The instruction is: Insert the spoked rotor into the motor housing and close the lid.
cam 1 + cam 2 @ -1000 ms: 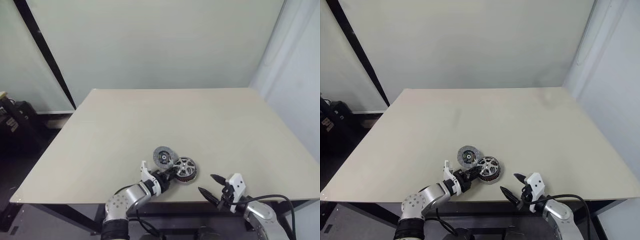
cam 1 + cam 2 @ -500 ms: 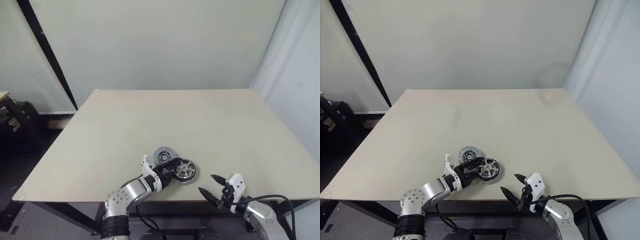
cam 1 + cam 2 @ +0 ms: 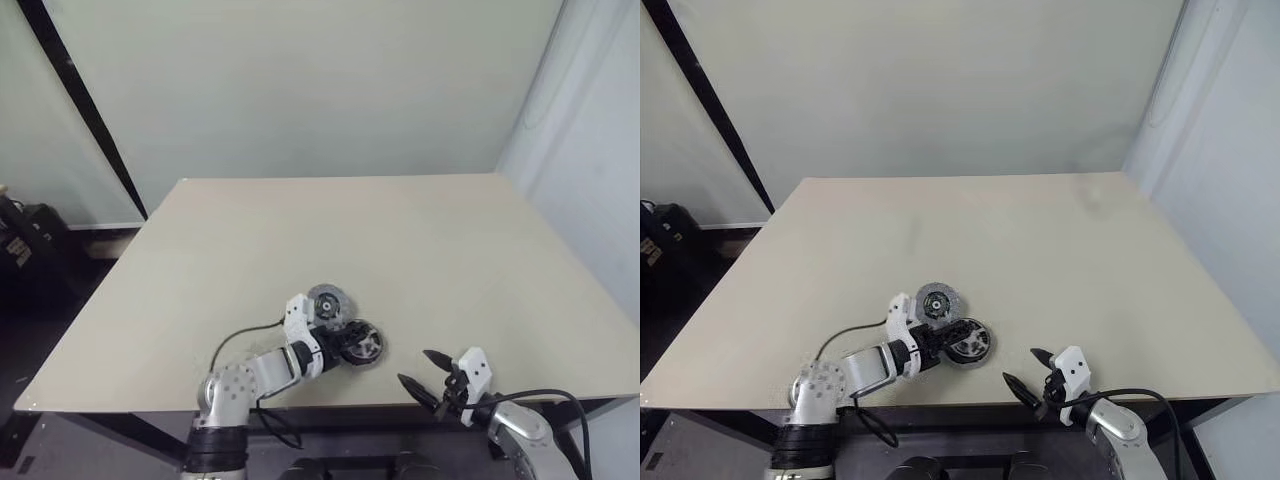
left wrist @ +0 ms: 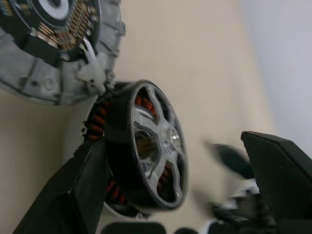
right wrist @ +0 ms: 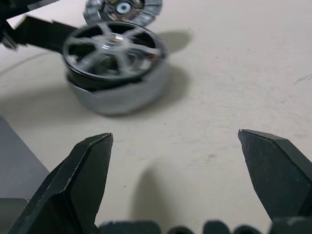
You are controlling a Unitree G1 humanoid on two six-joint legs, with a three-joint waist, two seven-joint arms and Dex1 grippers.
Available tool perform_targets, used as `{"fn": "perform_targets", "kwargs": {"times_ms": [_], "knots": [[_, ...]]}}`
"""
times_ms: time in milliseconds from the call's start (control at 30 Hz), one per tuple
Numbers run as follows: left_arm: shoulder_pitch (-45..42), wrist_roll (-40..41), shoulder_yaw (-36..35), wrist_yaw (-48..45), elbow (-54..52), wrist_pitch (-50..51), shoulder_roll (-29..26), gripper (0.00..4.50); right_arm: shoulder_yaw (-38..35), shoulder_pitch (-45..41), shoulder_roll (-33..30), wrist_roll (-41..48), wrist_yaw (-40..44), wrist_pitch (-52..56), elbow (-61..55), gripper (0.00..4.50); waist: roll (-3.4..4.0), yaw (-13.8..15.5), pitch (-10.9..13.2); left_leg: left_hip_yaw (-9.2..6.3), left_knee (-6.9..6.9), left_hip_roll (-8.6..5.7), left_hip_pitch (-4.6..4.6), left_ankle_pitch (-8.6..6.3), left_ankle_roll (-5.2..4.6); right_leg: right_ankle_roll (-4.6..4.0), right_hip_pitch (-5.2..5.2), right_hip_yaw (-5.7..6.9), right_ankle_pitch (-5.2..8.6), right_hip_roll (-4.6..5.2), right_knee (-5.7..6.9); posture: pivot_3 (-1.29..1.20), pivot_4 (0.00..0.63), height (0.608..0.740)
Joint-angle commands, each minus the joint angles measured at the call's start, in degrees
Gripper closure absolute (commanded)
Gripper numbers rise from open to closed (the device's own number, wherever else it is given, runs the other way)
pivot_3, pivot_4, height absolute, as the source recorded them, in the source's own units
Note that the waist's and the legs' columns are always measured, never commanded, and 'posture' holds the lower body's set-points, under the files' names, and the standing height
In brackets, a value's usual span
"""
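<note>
The spoked rotor point(image 5: 113, 48), dark-rimmed with silver spokes, sits in the top of the motor housing point(image 5: 124, 100). Copper windings of the housing point(image 4: 100, 127) peek out under the rim. The lid point(image 3: 327, 300) lies flat on the table just behind them, touching or nearly touching the housing. My left gripper point(image 3: 338, 340) is open at the rotor's left side, one finger point(image 4: 85, 187) close beside the rim and the other finger point(image 4: 278, 173) well off it, holding nothing. My right gripper point(image 3: 413, 366) is open and empty near the table's front edge, to the right of the housing and apart from it.
The beige table point(image 3: 300, 230) stretches back to a pale wall. Its front edge runs just below both grippers. A thin black cable point(image 3: 240, 335) loops from the left arm over the tabletop. Dark equipment point(image 3: 20, 235) stands on the floor to the far left.
My left gripper has opened and let go of the rotor, which now rests in the housing. That hand has risen a little and rolled. The right arm has stayed put.
</note>
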State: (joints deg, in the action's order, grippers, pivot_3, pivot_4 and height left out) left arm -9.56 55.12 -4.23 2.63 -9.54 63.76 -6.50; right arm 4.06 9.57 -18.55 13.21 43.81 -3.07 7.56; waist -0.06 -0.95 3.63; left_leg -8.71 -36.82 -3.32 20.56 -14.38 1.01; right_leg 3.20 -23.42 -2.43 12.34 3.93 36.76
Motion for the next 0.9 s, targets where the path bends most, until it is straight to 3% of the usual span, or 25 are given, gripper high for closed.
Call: {"fn": "perform_targets", "kwargs": {"times_ms": [33, 233, 400, 467, 633, 800, 900], "knots": [[-1.4, -2.3, 0.8, -1.7, -6.6, -0.4, -3.2, 0.03, -1.0, -0.9, -0.3, 0.3, -0.4, -1.3, -1.0, 0.00, -0.01, 0.0, 0.0, 0.00, 0.00, -0.01, 0.00, -0.01, -0.01, 0.00, 0.01, 0.00, 0.00, 0.01, -0.01, 0.00, 0.000, 0.740], [-1.8, -3.1, 0.7, -3.7, -9.4, -0.5, -5.8, 0.03, -1.2, -1.7, -0.6, 0.2, -0.6, -1.3, -0.4, 0.00, -0.01, 0.0, 0.0, 0.02, -0.04, -0.02, 0.01, -0.02, -0.03, 0.00, 0.02, -0.03, 0.00, 0.01, -0.03, 0.00, 0.000, 0.740], [-0.7, -3.9, 0.2, -4.1, -5.8, -1.1, -3.5, 0.03, -0.8, -2.6, -0.4, -0.2, -0.7, -1.2, 0.2, 0.00, 0.00, 0.0, 0.0, 0.03, -0.08, -0.02, -0.01, -0.02, -0.04, 0.00, 0.05, -0.04, 0.00, 0.01, -0.02, 0.00, 0.000, 0.740], [-0.4, -0.2, -4.0, -3.4, -2.8, -1.1, 0.6, 0.03, -0.7, -2.8, -0.3, -0.3, -0.6, -1.2, 0.3, 0.00, 0.02, 0.1, 0.0, 0.04, -0.09, -0.02, -0.01, -0.02, -0.04, 0.00, 0.07, -0.04, 0.00, 0.02, -0.02, 0.00, 0.000, 0.740], [-1.1, 21.7, -19.1, 4.5, 7.4, -0.5, 11.3, 0.03, -0.6, -2.7, -0.3, -0.4, -0.6, -1.2, 0.2, 0.00, -0.02, 0.8, 0.0, -0.04, -0.13, -0.05, 0.02, -0.02, -0.05, 0.05, 0.09, -0.02, -0.03, 0.04, -0.03, 0.00, 0.000, 0.740], [0.1, 37.6, -24.0, 9.4, 14.9, -1.0, 12.6, 0.03, -0.6, -2.4, -0.3, -0.5, -0.7, -1.1, 0.2, 0.00, -0.09, 0.8, 0.0, -0.01, -0.16, -0.04, 0.03, -0.03, -0.06, 0.06, 0.05, -0.03, -0.03, 0.03, -0.03, 0.00, 0.000, 0.740], [2.0, 38.5, -22.6, 2.9, 14.8, 0.5, 10.1, 0.03, -0.5, -2.6, -0.4, -0.6, -0.7, -0.9, 0.3, 0.00, -0.10, 0.7, 0.0, 0.05, -0.16, -0.04, 0.03, -0.04, -0.07, 0.06, 0.05, -0.05, -0.03, 0.02, -0.03, 0.00, 0.000, 0.740]]}}
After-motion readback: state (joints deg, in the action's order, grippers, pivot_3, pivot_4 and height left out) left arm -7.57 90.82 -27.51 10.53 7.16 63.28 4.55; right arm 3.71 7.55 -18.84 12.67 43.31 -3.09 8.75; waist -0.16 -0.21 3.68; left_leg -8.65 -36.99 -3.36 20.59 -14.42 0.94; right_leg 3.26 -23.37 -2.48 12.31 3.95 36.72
